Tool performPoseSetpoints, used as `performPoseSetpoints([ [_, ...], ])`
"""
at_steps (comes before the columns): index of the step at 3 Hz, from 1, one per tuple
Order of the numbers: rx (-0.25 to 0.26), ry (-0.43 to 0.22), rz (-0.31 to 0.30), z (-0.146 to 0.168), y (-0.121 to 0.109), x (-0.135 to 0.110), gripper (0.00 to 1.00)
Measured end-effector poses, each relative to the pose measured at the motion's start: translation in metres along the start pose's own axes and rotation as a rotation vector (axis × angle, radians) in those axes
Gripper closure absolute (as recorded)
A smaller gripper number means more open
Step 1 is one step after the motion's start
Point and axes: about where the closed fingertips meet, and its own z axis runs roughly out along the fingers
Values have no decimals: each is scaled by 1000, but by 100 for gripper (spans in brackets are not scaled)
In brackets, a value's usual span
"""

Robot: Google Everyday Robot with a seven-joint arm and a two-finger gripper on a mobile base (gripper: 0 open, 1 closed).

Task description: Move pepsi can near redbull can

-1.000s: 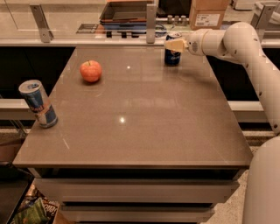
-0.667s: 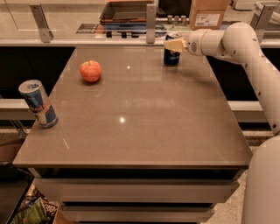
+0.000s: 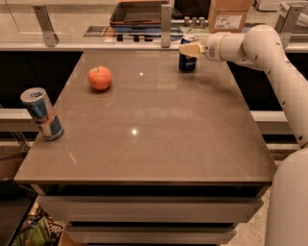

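The pepsi can point(image 3: 186, 63), dark blue with a silver top, stands upright at the far right of the brown table point(image 3: 159, 144). My gripper point(image 3: 189, 48) reaches in from the right and sits at the can's upper part, covering some of its top. The redbull can point(image 3: 42, 114), slim with blue and silver panels, stands upright near the table's left edge, far from the pepsi can.
A red apple point(image 3: 99, 78) lies at the far left of the table. My white arm point(image 3: 269, 48) spans the right side. Behind the table run a rail with metal posts point(image 3: 166, 21), a tray point(image 3: 139, 12) and a cardboard box point(image 3: 230, 14).
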Motion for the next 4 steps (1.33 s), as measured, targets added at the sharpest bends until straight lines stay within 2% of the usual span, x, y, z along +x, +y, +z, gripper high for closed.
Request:
performPoseSetpoints([
  [2,-103,47,24,-3,45,-19,100],
  [3,-149,51,18,-4,67,-28,100],
  [4,-169,31,-20,-9,93,-39,100],
])
